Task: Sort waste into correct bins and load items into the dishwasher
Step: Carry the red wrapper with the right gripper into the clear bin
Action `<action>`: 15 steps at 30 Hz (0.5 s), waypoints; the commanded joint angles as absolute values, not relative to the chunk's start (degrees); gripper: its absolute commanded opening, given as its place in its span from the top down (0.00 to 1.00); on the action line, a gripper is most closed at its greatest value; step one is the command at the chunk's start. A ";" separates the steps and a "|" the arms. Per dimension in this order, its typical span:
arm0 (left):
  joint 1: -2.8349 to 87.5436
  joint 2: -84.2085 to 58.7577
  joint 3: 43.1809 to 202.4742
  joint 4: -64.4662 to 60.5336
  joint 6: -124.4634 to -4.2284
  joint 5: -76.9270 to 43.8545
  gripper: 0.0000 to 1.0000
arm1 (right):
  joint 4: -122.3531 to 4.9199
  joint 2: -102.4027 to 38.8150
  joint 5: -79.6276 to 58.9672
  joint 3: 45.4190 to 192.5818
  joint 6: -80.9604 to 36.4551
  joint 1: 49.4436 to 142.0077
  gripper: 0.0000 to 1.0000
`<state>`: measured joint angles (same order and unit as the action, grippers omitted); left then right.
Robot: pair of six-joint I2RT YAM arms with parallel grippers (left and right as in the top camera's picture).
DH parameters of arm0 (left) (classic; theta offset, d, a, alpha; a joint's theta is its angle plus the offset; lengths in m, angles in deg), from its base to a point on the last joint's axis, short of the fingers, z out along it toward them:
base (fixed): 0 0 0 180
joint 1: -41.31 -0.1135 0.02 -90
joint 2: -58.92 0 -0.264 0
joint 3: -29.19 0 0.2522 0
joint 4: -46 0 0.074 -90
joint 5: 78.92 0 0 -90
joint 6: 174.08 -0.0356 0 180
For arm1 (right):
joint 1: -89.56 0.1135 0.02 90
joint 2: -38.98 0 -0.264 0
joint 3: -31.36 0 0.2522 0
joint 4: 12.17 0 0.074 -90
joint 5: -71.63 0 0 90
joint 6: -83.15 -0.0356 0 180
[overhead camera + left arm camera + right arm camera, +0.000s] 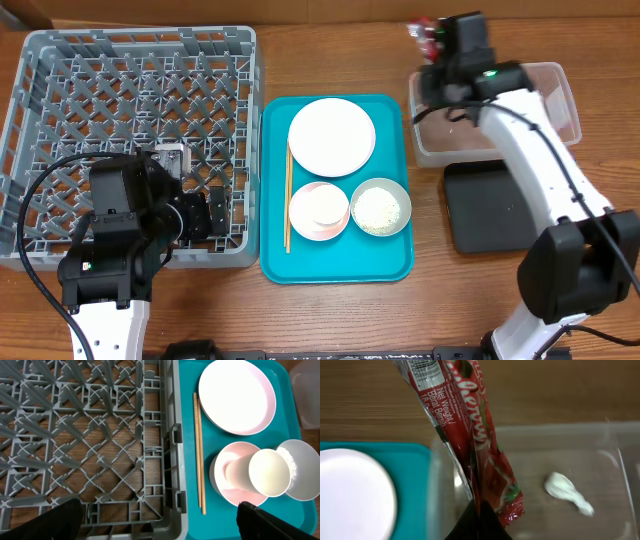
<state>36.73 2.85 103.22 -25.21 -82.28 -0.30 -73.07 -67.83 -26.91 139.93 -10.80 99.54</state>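
My right gripper is shut on the red snack wrapper and holds it over the left end of the clear tub. A white crumpled scrap lies in the tub. In the overhead view the wrapper is above the tub, and the black tray is in front of it. My left gripper is open and empty over the grey dish rack's front right corner. The white plate, chopsticks, the cup in the pink bowl, and the grey bowl with rice sit alongside.
The dishes rest on a teal serving tray between the rack and the tub. The table is brown wood. The right arm reaches over the tub and the black tray.
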 commanded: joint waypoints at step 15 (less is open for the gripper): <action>36.81 2.67 104.66 -24.95 -81.27 -1.00 0.00 | -75.99 -67.85 0.83 140.02 -6.12 98.38 0.96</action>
<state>36.73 2.85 103.22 -25.17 -82.28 -0.30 -76.45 -67.91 -7.39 139.93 -10.41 95.52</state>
